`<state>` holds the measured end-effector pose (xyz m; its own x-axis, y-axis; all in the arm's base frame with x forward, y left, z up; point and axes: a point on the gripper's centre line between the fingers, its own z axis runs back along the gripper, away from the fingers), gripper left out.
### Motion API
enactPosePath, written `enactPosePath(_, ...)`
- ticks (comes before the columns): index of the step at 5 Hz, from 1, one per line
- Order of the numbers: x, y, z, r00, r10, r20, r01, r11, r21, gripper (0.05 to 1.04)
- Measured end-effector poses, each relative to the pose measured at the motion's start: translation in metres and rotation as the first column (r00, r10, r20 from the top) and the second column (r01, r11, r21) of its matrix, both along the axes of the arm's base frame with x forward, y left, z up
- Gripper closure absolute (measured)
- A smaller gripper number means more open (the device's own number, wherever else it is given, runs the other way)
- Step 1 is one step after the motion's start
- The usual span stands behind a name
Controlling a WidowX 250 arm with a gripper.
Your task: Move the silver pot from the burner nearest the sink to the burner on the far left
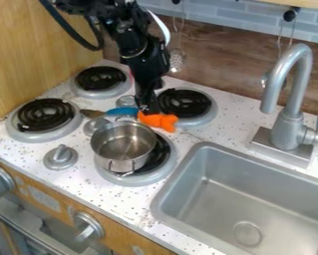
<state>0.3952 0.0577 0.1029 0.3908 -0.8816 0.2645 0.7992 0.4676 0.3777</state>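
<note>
Near the left edge of the white speckled tabletop we see a black coil burner, with a round grey knob in front of it and a second black coil burner towards the back. On the wooden front panel below is a pale patch like a label, its print too small for us to read.

Further right, a bright blue piece with a dull brown tapering end lies just behind the small shiny steel pot, which sits off-centre on the front right coil burner. The black pincer points down at the soft-looking orange piece, which lies behind the pot, before the back right coil burner. We cannot tell whether the pincer is apart, together or clamped on it.

Working well here, we judge, means keeping the pincer upright, squeezing only the orange piece's thick middle, leaving the blue piece untouched, and gaining height before any sideways travel, since the pot's rim and loop handle are close and the pot could tip. At the right are the grey sink and silvery tap.
</note>
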Motion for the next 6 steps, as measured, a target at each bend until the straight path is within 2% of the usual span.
enactPosePath(1, -0.003, -0.001, -0.012, 0.999, -0.002, -0.033, 0.001, 1.0, -0.007, 0.083)
enactPosePath(2, -0.019, 0.003, -0.026, 0.998, 0.002, -0.069, -0.002, 1.0, 0.0, 0.083)
enactPosePath(3, -0.024, 0.003, -0.007, 0.998, -0.06, -0.018, 0.06, 0.997, 0.044, 0.083)
enactPosePath(4, -0.027, -0.007, 0.01, 0.997, -0.077, 0.026, 0.076, 0.996, 0.043, 0.083)
enactPosePath(5, -0.048, -0.017, 0.015, 0.998, -0.029, 0.05, 0.027, 0.999, 0.039, 0.083)
enactPosePath(6, -0.069, -0.02, 0.001, 0.999, 0.024, 0.044, -0.025, 1.0, 0.013, 0.083)
